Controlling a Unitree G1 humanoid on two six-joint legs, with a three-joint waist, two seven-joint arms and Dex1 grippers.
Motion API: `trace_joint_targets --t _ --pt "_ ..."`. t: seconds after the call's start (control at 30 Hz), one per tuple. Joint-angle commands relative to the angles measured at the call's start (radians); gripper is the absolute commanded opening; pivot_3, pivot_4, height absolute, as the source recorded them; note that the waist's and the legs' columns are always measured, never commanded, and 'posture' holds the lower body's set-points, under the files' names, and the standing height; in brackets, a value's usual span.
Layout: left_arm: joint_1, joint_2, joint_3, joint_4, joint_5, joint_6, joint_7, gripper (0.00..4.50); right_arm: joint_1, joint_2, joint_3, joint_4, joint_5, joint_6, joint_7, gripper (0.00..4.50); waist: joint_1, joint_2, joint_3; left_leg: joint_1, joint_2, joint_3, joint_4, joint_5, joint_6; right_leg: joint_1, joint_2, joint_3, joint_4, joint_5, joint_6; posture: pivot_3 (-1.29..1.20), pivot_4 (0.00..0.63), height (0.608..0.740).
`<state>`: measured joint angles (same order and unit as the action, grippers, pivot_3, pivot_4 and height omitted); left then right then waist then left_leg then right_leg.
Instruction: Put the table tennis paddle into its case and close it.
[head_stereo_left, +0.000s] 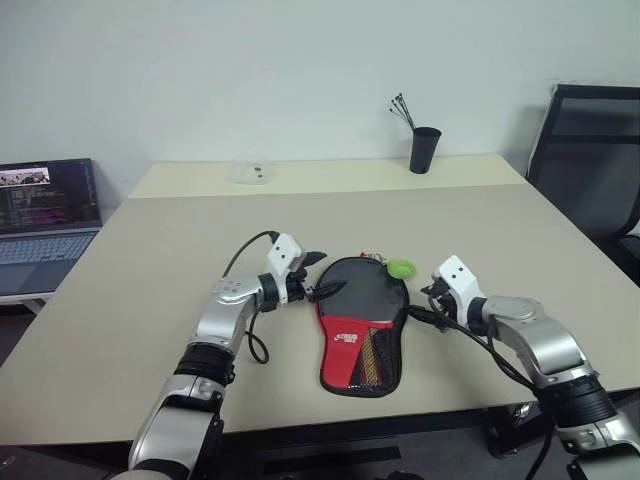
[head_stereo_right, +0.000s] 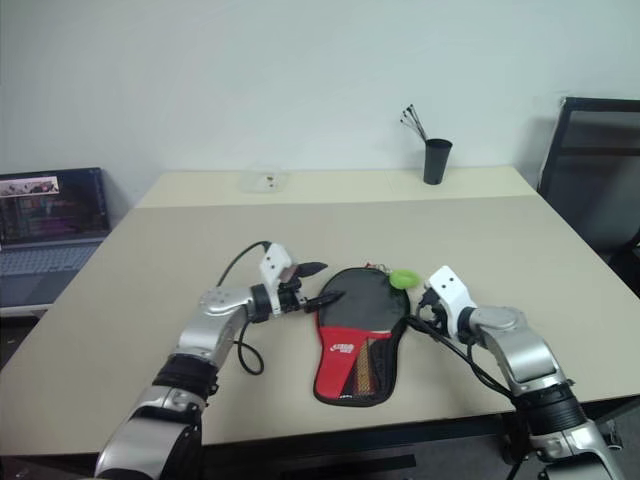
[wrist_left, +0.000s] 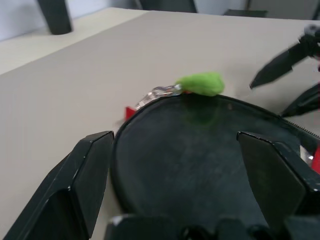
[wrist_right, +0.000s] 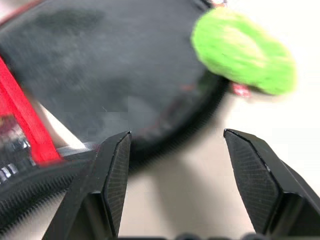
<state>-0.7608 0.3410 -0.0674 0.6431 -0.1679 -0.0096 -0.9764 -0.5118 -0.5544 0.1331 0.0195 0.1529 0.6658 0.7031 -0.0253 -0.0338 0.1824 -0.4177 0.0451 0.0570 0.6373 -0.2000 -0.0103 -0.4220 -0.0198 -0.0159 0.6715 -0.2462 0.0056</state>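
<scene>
Case (head_stereo_left: 361, 325) lies flat mid-bench (head_stereo_left: 150, 280), green tag (head_stereo_left: 401, 268) at its far rim. Paddle visible inside. Left gripper (head_stereo_left: 316, 274) open at the left rim, right gripper (head_stereo_left: 420, 305) open beside the right edge, both empty. Next: pin one side, pinch the tag, pull along the zip.

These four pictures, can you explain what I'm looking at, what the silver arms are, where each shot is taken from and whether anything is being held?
It's a humanoid robot with two arms. Two pictures come from cameras in its head, looking down over a beige table. The other two come from cameras on each wrist, looking along that arm's black fingers. On the table lies the case, black with a red panel and a green zipper tag. The left gripper is open at the case's rounded end. The right gripper is open beside the case. Neither holds anything. Behind are a black cup and a laptop.
</scene>
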Motion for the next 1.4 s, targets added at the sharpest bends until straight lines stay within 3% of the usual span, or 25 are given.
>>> trace_joint_targets --t 0.03,0.37,1.0,1.1,1.33,1.4 --pt "-0.062 -0.029 -0.020 0.074 0.020 -0.059 -0.039 4.32 -0.054 -0.016 -0.018 0.019 -0.009 -0.047 0.016 3.23 -0.004 0.000 0.000 0.000 0.000 0.000 0.000 0.000 0.000 0.000 0.000 0.001 0.000 0.000 0.000 0.00 0.150 0.740" --pt "-0.131 -0.082 -0.044 0.285 0.084 -0.164 -0.058 4.32 -0.172 0.098 -0.051 0.166 -0.010 -0.125 -0.049 3.23 -0.006 0.000 0.000 0.000 0.000 0.001 -0.004 0.000 0.000 -0.001 0.003 0.000 -0.001 0.000 0.000 0.00 0.150 0.740" --pt "-0.134 -0.096 -0.039 0.305 0.100 -0.189 -0.066 4.32 -0.307 0.212 0.045 0.508 -0.180 -0.383 -0.126 3.23 -0.005 0.000 0.000 0.000 0.000 0.001 -0.008 0.000 0.000 -0.001 0.002 0.001 -0.007 0.000 0.000 0.00 0.150 0.740" --pt "-0.143 -0.102 -0.044 0.315 0.109 -0.198 -0.065 4.32 -0.330 0.219 0.031 0.564 -0.198 -0.403 -0.163 2.67 -0.005 0.000 0.000 0.000 0.001 0.002 -0.008 0.000 0.000 -0.001 0.002 0.001 -0.007 0.001 0.000 0.00 0.150 0.740" --pt "-0.216 -0.148 -0.054 0.433 0.143 -0.219 -0.067 4.32 -0.345 0.221 0.014 0.590 -0.191 -0.402 -0.171 0.29 -0.004 0.000 0.000 0.000 0.000 0.002 -0.007 0.000 0.000 -0.001 0.001 0.001 -0.007 0.001 0.000 0.00 0.150 0.740" --pt "-0.226 -0.162 -0.056 0.468 0.155 -0.226 -0.061 4.32 -0.343 0.219 0.011 0.581 -0.189 -0.395 -0.170 0.03 -0.004 0.000 0.000 0.000 0.000 0.002 -0.007 0.000 0.000 -0.001 0.001 0.001 -0.007 0.001 0.001 0.00 0.150 0.740"
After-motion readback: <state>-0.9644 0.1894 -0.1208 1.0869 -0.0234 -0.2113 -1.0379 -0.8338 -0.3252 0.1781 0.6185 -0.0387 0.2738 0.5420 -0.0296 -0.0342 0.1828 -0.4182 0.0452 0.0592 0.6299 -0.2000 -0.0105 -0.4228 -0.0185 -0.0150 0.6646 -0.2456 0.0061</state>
